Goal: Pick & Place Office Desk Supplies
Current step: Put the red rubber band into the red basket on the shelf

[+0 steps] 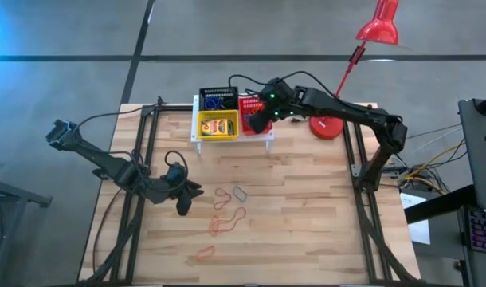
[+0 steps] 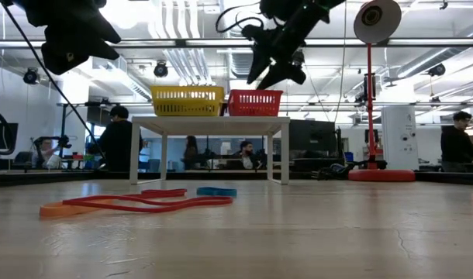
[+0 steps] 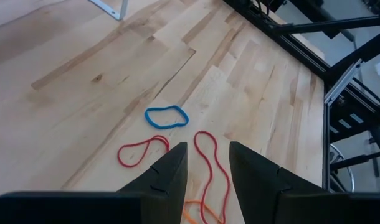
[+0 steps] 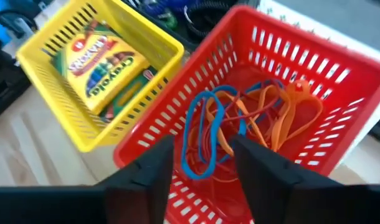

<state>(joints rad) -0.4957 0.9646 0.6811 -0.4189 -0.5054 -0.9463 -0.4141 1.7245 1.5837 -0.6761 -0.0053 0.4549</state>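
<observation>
My right gripper (image 4: 202,158) hangs open over the red mesh basket (image 4: 339,81), which holds blue and orange rubber bands (image 4: 252,112). Beside it, the yellow basket (image 4: 156,37) holds crayon boxes (image 4: 106,59). Both baskets and a black basket (image 1: 219,98) sit on the white stand (image 1: 231,140) at the table's far edge. My left gripper (image 3: 205,162) is open above loose bands on the table: a blue loop (image 3: 167,117) and red loops (image 3: 140,151), with an orange one (image 1: 205,253) nearer the near edge. In the high view it (image 1: 194,191) is just left of them.
The red desk lamp has its base (image 1: 326,127) right of the stand, and its head (image 1: 378,24) reaches beyond the far edge. Black frame rails (image 1: 139,159) run along both table sides. People sit in the room behind (image 2: 116,139). Bare wood (image 1: 307,215) lies right of the bands.
</observation>
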